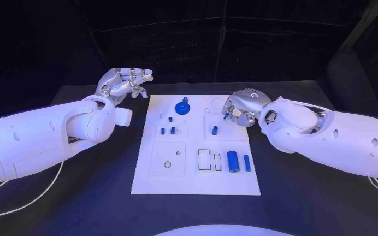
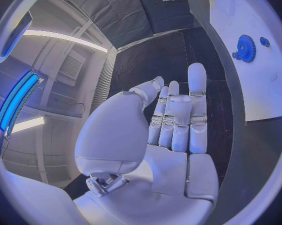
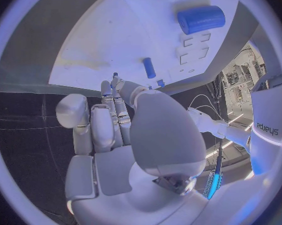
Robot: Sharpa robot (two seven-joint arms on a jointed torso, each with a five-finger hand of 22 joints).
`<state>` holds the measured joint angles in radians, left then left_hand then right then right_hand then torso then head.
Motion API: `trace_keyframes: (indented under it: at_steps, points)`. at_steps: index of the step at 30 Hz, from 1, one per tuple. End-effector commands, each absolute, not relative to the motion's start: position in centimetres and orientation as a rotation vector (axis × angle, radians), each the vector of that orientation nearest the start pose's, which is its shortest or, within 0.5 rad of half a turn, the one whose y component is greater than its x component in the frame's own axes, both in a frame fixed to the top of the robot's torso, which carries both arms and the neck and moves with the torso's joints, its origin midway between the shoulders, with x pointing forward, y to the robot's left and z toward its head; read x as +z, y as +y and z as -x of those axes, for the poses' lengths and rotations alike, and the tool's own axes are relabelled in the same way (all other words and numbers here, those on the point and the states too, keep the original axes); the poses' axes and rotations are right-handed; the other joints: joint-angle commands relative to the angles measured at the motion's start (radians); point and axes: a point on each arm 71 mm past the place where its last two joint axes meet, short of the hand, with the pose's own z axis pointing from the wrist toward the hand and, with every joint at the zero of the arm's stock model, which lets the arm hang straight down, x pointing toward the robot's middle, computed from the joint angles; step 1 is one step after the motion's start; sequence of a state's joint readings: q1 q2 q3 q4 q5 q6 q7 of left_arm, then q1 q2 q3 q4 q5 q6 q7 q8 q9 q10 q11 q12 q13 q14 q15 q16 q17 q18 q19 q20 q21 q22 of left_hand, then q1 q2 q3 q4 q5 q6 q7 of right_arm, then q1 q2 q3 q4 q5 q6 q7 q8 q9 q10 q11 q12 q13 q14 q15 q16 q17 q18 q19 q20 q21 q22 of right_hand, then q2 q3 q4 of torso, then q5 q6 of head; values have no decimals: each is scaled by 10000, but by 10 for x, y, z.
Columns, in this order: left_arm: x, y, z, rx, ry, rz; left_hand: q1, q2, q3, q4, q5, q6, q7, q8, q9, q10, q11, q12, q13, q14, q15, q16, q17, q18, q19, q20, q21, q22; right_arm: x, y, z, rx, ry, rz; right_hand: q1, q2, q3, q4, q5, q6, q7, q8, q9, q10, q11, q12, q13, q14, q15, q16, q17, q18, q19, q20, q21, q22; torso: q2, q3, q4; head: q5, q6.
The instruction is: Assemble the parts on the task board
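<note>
The task board point(image 1: 158, 184) lay mid-tabletop point(image 1: 78, 203), bare black margin around it; the left robot hand point(image 1: 124, 84) hovered empty, fingers spread, off its far-left corner; the right robot hand point(image 1: 241, 106) overhung its right edge, grip unclear, small blue part point(image 1: 226, 117) half hidden beneath

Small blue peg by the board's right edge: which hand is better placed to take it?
Right. The right hand hovers over the board beside the peg; the left hand is raised off the board's far-left corner.

Left hand point(image 1: 126, 83): raised off the table, palm sideways, fingers loosely extended, holding nothing.
Right hand point(image 1: 242, 106): lowered, palm down, fingers curled; grasp not discernible.
</note>
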<state>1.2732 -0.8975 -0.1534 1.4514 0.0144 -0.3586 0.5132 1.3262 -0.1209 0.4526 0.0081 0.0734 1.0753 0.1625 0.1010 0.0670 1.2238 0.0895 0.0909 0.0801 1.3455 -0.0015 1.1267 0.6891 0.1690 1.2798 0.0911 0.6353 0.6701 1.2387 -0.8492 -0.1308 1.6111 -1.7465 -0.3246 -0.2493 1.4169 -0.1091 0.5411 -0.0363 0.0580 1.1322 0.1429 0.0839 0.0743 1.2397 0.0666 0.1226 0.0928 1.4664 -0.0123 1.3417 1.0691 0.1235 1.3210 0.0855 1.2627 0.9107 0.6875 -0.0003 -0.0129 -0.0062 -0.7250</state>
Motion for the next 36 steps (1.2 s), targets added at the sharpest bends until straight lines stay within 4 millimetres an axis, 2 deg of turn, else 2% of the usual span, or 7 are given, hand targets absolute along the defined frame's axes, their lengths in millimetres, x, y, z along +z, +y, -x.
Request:
trace_keyframes:
  at_steps: [1,8,16,26,30,33,36]
  points:
    - [-178,265,-501,-14130,12913,10528,7,45,-33,-40,51,-77,7,-34,-9,-66,-23,-36,-17,-44,5,-42,-15,123,-4,49,-52,-12,-179,-173,-457,4997,15188,3784,-70,-58,45,-9,62,47,1,-57,17,41,9,-50,-6,256,-44,49,7,-74,75,4,35,27,12,-9,8,17,35]
    - [-179,264,-501,-14050,12970,10585,5,46,-35,-39,51,-83,11,-36,-8,-74,-19,-38,-19,-48,9,-45,-20,123,-5,52,-58,-15,-173,-152,-445,5590,14950,4052,-77,-66,51,-11,71,52,2,-58,16,46,9,-52,-8,255,-45,47,-1,-77,85,2,49,49,23,-17,24,105,66]
    - [-179,259,-501,-14166,13070,10583,7,62,-32,-36,54,-77,10,-32,-4,-76,-19,-34,-20,-48,13,-42,-15,123,-5,56,-66,-21,-173,-119,-442,6260,14763,4665,-71,-65,66,-20,73,56,0,-61,16,48,7,-56,-11,257,-47,55,13,-82,96,0,64,75,51,-22,25,356,93]
    - [-179,254,-501,-14271,13146,10567,7,62,-32,-36,54,-77,10,-32,-4,-76,-19,-34,-20,-48,13,-42,-15,123,-5,56,-66,-21,-182,-79,-438,6970,14878,5380,-60,-62,90,-37,72,61,0,-66,15,49,7,-64,-17,256,-49,53,3,-83,102,-3,74,84,61,-14,6,858,-105]
    - [-178,251,-501,-14353,13174,10536,7,62,-32,-36,54,-77,10,-32,-4,-76,-19,-34,-20,-48,13,-42,-15,123,-5,56,-66,-21,-190,-69,-434,7201,15075,5570,-61,-63,92,-39,69,60,2,-68,14,46,8,-68,-19,254,-49,49,-8,-81,99,-3,71,74,50,-27,39,935,-196]
    - [-178,249,-502,-14387,13152,10504,7,62,-32,-36,54,-76,10,-32,-4,-76,-19,-34,-20,-48,13,-41,-15,123,-4,56,-66,-21,-197,-61,-430,7506,15202,5727,-49,-48,116,-54,65,54,6,-78,11,36,12,-81,-26,246,-50,34,-45,-85,102,-1,79,83,69,-4,-11,1109,-235]
    - [-178,249,-502,-14386,13134,10491,17,73,-28,-41,56,-69,6,-26,0,-76,-21,-28,-20,-45,14,-32,-1,124,-3,60,-74,-27,-201,-55,-427,7689,15268,5823,-48,-46,119,-56,65,53,6,-79,10,35,13,-83,-27,245,-50,33,-46,-86,104,-1,81,88,73,20,-33,1171,-261]
